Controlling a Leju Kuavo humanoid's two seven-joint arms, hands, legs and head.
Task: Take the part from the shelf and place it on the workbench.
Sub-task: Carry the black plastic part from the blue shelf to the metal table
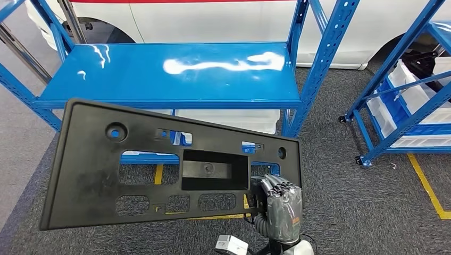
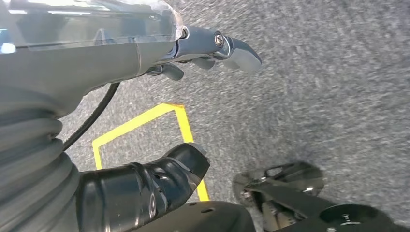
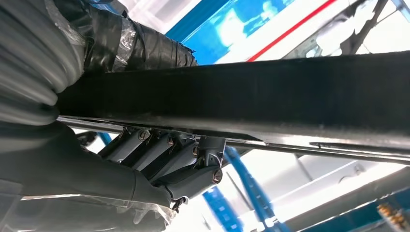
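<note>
Right hand clamps black panel part by its lower corner, in front of the blue shelf | left hand apart, empty | part looks stiff, light, unwieldy; one-corner grip risks sagging.

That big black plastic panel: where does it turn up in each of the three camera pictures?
Head view: the black panel spans the lower middle, tilted, its near right edge gripped by the right robot hand.
Left wrist view: not in it.
Right wrist view: a dark band running across the middle.
Shared landmark: the blue shelf, also seen behind it.
</note>
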